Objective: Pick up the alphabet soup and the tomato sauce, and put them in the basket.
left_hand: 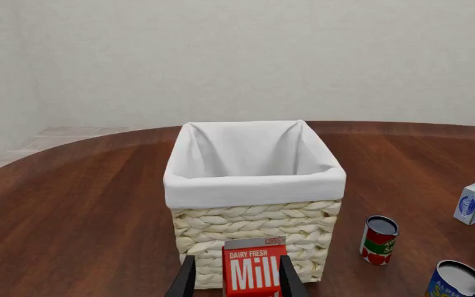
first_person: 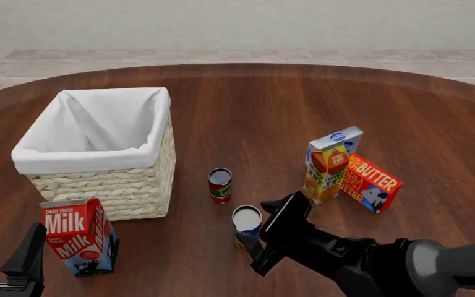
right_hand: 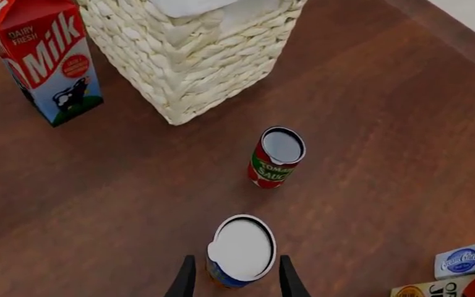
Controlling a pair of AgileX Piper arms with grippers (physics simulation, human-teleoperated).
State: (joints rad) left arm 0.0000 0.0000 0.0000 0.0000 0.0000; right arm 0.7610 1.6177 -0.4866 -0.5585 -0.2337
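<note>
Right wrist view: right claw spread astride alphabet soup; front hides fingers; left claw open.

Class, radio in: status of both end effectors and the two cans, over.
Right end effector open, straddling alphabet soup. Left end effector open, idle near milk carton. Tomato sauce upright on table; basket empty. Path clear.

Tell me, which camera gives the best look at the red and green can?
The right wrist view: the tomato sauce stands whole and close, its lid and label lettering readable. The front view shows it smaller, between the basket and the cartons. The left wrist view shows it small and to one side.
</note>
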